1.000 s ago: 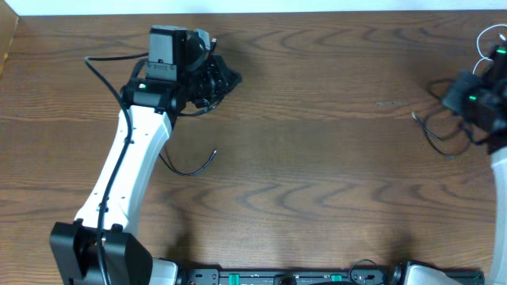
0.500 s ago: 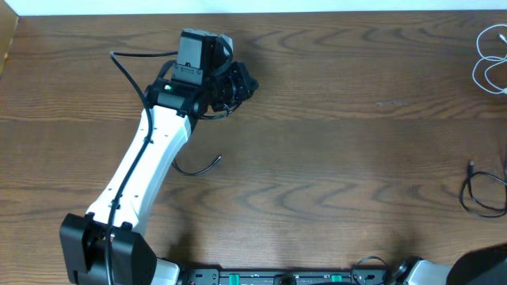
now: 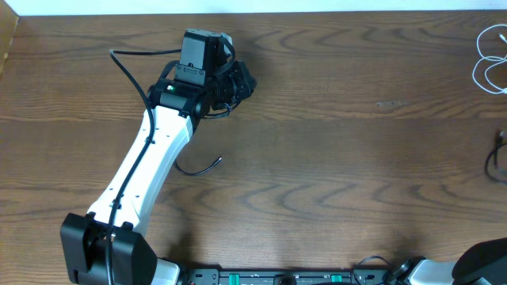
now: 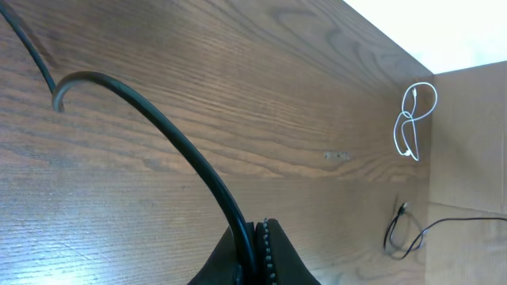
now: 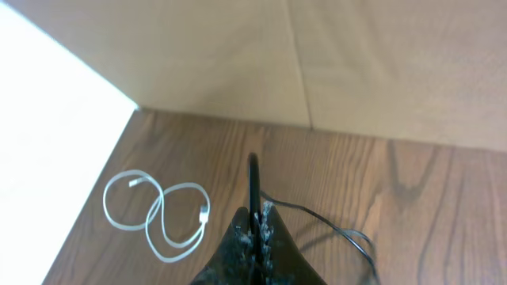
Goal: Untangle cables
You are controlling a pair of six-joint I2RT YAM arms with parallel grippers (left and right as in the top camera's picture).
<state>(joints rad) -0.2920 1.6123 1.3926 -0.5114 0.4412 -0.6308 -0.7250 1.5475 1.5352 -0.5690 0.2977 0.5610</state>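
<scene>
1. Currently, the right gripper (image 5: pixel 254 207) has its fingers pressed together on the thin black cord with a small plug end (image 5: pixel 333 229).
2. The looped white cord (image 3: pixel 485 62) lies well apart from it in the far right corner of the dark wooden table (image 3: pixel 333 158), with its long axis running front to back. We judge the right arm nearer.
3. The left gripper (image 4: pixel 257 229) is clamped on a curved black cord with a hooked end (image 4: pixel 142 107).
4. Versus 1 s ago, the right gripper has left the overhead view. The thin black cord has shifted to the table's right edge.

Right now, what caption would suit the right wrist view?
Right hand pinching the black cable over the wooden table, white cable lying coiled nearby.
</scene>
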